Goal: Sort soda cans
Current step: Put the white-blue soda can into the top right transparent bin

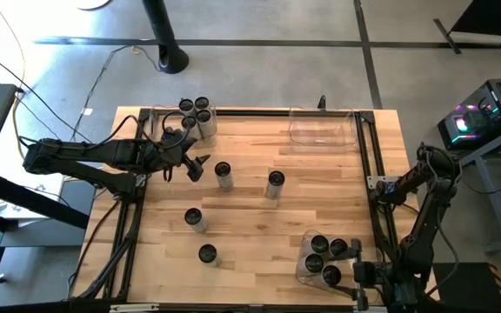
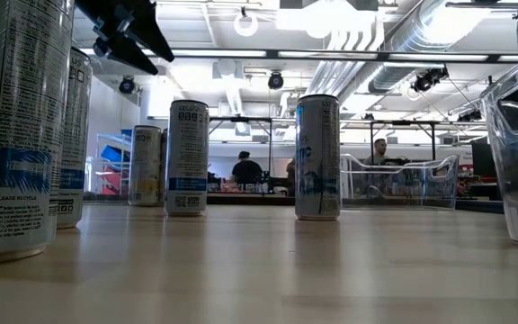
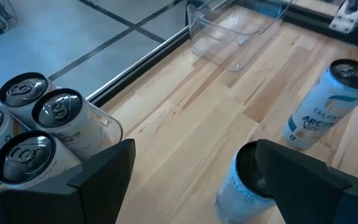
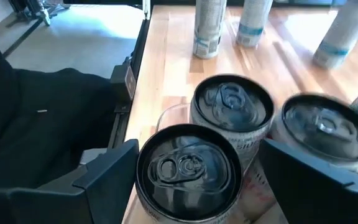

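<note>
Several soda cans stand upright and loose on the wooden table, among them one [image 1: 223,174] [image 3: 247,180] beside my left gripper [image 1: 194,165] [image 3: 191,186], which hovers open above the table with nothing between its fingers. Another loose can [image 1: 274,183] [image 3: 328,102] stands farther right. More cans [image 1: 197,116] [image 3: 36,121] stand grouped at the far left. My right gripper [image 1: 355,263] [image 4: 197,155] is open over the clear bin [image 1: 303,271] at the near right. Its fingers stand on either side of one can [image 4: 188,171] among several in that bin.
A clear bin [image 1: 322,130] [image 3: 235,37] with nothing in it stands at the far edge. Two more loose cans [image 1: 194,219] [image 1: 207,254] stand on the near left. Black frame rails [image 1: 368,174] run along the table's sides. Bare wood lies mid-table.
</note>
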Tool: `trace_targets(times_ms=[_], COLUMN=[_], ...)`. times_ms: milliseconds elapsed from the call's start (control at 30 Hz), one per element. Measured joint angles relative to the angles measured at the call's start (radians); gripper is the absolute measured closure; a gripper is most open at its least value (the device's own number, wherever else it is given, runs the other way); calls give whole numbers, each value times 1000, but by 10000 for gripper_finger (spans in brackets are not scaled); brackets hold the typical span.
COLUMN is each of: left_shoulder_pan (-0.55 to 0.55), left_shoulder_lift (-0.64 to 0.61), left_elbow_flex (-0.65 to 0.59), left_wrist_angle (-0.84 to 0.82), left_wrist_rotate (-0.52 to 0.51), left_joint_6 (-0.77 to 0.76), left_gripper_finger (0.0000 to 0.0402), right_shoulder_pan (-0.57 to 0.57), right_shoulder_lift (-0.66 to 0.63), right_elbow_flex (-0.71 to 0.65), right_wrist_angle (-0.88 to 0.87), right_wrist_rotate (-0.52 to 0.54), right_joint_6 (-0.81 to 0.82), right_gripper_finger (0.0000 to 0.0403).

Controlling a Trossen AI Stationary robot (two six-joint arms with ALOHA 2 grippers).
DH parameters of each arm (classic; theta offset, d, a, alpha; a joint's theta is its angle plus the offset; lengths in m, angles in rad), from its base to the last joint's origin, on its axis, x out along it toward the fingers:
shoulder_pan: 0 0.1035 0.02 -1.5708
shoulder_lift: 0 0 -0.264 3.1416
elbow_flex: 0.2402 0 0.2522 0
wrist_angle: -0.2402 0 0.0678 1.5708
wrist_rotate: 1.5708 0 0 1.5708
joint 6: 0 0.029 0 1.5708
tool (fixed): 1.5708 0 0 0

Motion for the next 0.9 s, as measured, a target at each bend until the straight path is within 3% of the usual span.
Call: trace_targets(times_ms=[400, 600, 767, 900], left_shoulder_pan=[0, 0, 20, 88], left_shoulder_lift=[0, 3, 22, 27], left_elbow_flex=[0, 0, -47, -124], left_wrist_angle=[126, 140, 282, 500], left_wrist_rotate=[3, 46, 74, 240], left_joint_6=[2, 43, 228, 304], left_gripper_finger=[71, 71, 71, 71], right_shoulder_pan=[-2, -45, -243, -473], right_shoulder_lift=[-66, -91, -133, -149], right_elbow_flex=[62, 104, 104, 104], right_wrist_angle=[52, 52, 7, -20], right_wrist_rotate=[93, 248, 135, -42], right_joint_6=[-234, -467, -539, -701], right_gripper_finger=[76, 76, 76, 75])
